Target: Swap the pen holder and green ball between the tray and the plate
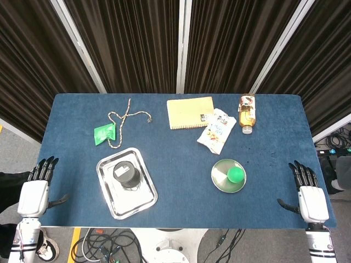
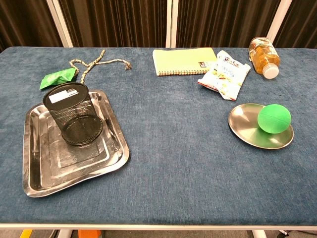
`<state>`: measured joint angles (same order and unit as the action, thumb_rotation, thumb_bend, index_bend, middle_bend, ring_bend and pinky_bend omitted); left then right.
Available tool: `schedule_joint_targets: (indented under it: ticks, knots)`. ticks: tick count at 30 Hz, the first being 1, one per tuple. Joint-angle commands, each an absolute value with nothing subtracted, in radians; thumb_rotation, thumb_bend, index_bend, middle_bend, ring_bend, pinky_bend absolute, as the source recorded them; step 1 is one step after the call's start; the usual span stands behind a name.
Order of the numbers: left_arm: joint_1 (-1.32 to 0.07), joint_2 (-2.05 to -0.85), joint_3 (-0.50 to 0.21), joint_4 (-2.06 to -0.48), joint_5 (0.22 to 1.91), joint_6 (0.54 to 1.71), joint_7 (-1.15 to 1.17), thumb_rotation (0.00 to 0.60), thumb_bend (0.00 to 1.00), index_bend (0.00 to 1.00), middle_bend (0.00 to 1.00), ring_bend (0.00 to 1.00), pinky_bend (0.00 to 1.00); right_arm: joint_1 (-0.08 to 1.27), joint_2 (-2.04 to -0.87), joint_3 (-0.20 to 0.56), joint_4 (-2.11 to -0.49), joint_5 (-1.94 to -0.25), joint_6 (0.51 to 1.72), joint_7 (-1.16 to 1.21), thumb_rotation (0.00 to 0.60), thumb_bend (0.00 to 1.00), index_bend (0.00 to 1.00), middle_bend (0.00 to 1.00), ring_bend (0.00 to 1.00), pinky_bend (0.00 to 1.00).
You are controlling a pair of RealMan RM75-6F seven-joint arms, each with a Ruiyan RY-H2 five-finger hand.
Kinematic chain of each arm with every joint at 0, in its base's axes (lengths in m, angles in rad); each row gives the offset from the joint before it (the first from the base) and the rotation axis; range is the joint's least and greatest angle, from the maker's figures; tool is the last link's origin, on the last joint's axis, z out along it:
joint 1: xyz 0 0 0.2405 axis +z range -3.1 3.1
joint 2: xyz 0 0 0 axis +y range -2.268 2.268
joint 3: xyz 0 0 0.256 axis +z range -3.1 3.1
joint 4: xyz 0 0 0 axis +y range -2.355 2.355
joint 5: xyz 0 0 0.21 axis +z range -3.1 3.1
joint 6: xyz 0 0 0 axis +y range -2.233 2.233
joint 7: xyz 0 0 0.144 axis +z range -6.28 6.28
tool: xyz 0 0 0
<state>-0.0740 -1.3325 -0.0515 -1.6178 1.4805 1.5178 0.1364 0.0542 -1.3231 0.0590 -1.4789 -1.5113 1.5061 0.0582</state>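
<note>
A black mesh pen holder (image 1: 126, 173) (image 2: 73, 113) stands upside down in the silver tray (image 1: 143, 199) (image 2: 74, 171) at the front left. The green ball (image 1: 236, 175) (image 2: 274, 119) lies on the round metal plate (image 1: 220, 177) (image 2: 243, 121) at the front right. My left hand (image 1: 35, 193) hangs off the table's left edge, fingers apart and holding nothing. My right hand (image 1: 310, 198) hangs off the right edge, also open and holding nothing. Neither hand shows in the chest view.
Along the back lie a green packet (image 1: 103, 133) (image 2: 58, 78), a knotted rope (image 1: 124, 120) (image 2: 94, 62), a yellow notebook (image 1: 190, 112) (image 2: 184, 61), a snack bag (image 1: 217, 130) (image 2: 225, 74) and a bottle on its side (image 1: 247, 113) (image 2: 264, 56).
</note>
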Motion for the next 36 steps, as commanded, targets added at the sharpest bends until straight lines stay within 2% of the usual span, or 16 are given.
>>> schedule_joint_targets:
  ticks: [1,9,19,31,36]
  knots:
    - [-0.075,-1.334,-0.052,-1.618,1.481,1.518,0.137,0.6,0.05,0.07,0.05,0.0,0.13,0.053,-1.321,0.06,-1.481,-1.511,1.508,0.059,0.6,0.0,0.0,0.0,0.0,0.0]
    - [-0.087,-1.327,-0.049,-1.634,1.496,1.504,0.131,0.6,0.05,0.07,0.04,0.0,0.13,0.053,-1.318,0.064,-1.482,-1.51,1.514,0.066,0.6,0.0,0.0,0.0,0.0,0.0]
    - [-0.164,-1.303,-0.047,-1.709,1.546,1.408,0.142,0.6,0.04,0.07,0.05,0.0,0.13,0.06,-1.297,0.074,-1.522,-1.525,1.527,0.054,0.6,0.0,0.0,0.0,0.0,0.0]
    - [-0.361,-1.386,-0.106,-1.691,1.58,1.208,0.138,0.6,0.04,0.03,0.04,0.0,0.13,0.065,-1.284,0.075,-1.537,-1.513,1.51,0.039,0.6,0.0,0.0,0.0,0.0,0.0]
    - [-0.426,-1.393,-0.102,-1.681,1.572,1.12,0.141,0.6,0.04,0.03,0.03,0.0,0.13,0.074,-1.269,0.083,-1.557,-1.521,1.512,0.019,0.6,0.0,0.0,0.0,0.0,0.0]
